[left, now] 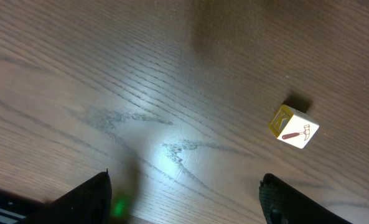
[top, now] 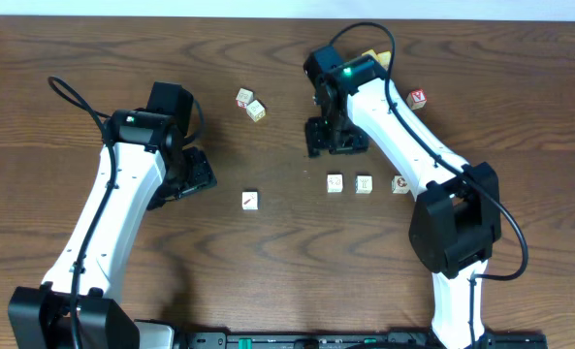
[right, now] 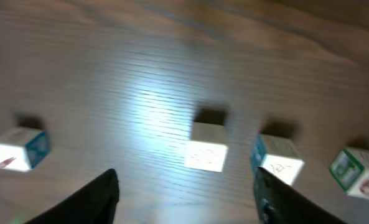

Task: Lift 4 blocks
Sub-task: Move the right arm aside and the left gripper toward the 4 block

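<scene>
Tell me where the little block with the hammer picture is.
In the overhead view the hammer block sits alone near the middle of the table, just right of the left gripper, with a row of three blocks further right.

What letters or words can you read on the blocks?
None can be read for sure.
Red-letter cube: one red letter, too small to read.
Hammer block: a hammer picture, no words.
Middle block and right-hand block, right wrist view: marks blurred.
</scene>
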